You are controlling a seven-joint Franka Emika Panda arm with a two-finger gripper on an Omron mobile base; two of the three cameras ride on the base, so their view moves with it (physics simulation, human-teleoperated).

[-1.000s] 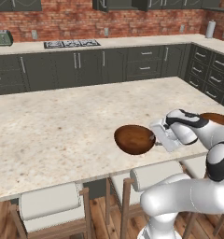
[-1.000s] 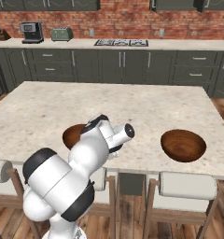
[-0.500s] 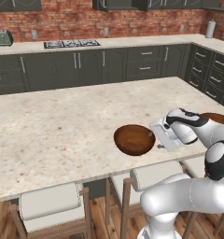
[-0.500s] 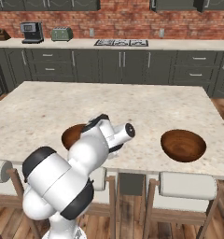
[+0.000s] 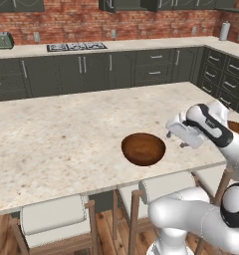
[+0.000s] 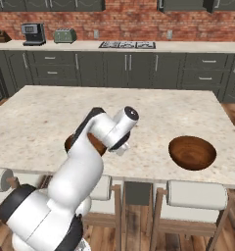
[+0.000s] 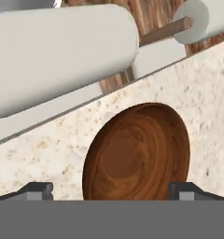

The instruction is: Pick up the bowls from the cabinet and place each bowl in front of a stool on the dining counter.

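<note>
left base view first: i count two bowls. the near bowl (image 5: pixel 143 148) sits flat on the table (image 5: pixel 61 129), close to its front edge and roughly in line with the middle stool (image 5: pixel 164 187). just to its right my claw (image 5: pixel 175 138) hangs above the slab, apart from the rim. the second bowl (image 5: pixel 237 127) peeks out behind my forearm at the far right.

right base view gives the same count from the other side: one bowl (image 6: pixel 70 142) mostly hidden by my arm, the other bowl (image 6: pixel 192 152) sitting clear in front of the right stool (image 6: pixel 198 195). stools: three in the left base view, three here.

hand view looks straight down into the bowl (image 7: pixel 136 153), with the two finger tips (image 7: pixel 37 190) spread wide on either side of it and nothing pinched between them. i read the claw as open and empty.

what worries me, as a guess: the tips have risen clear of the rim, but if i dip back toward the bowl, a finger could catch the rim. the bowl is glossy and near the table edge, so a nudge toward the stools could slide it off. my forearm is also close to the right bowl, and a wide swing could knock that one.
</note>
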